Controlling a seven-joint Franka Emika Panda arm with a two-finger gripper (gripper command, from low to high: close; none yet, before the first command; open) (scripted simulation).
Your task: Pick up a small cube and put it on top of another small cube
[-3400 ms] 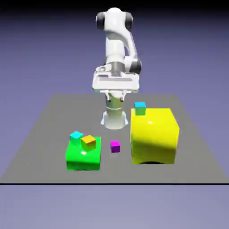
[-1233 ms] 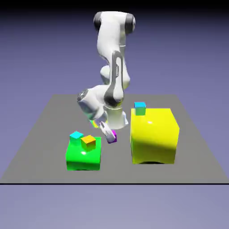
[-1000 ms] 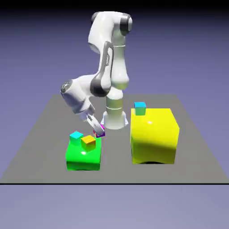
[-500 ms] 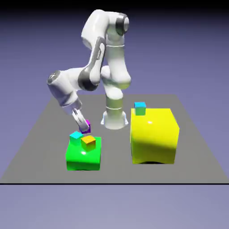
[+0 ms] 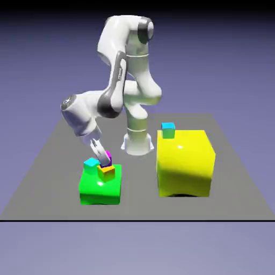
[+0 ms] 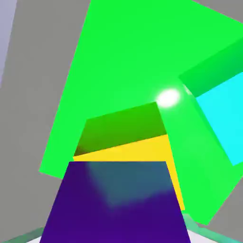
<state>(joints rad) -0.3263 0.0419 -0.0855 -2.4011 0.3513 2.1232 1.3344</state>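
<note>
Gripper [image 5: 107,163] closed on the small purple cube [image 6: 116,204], tilted above the green block [image 5: 100,188]. Hand view: purple cube overlaps part of the small orange cube [image 5: 106,172], which sits on the green block beside a cyan cube [image 5: 91,165]. Contact between purple and orange: cannot tell. Second cyan cube [image 5: 168,130] atop the big yellow block [image 5: 185,164].

Simulated tabletop [image 5: 137,207] (plain violet backdrop [image 5: 225,64])
</note>
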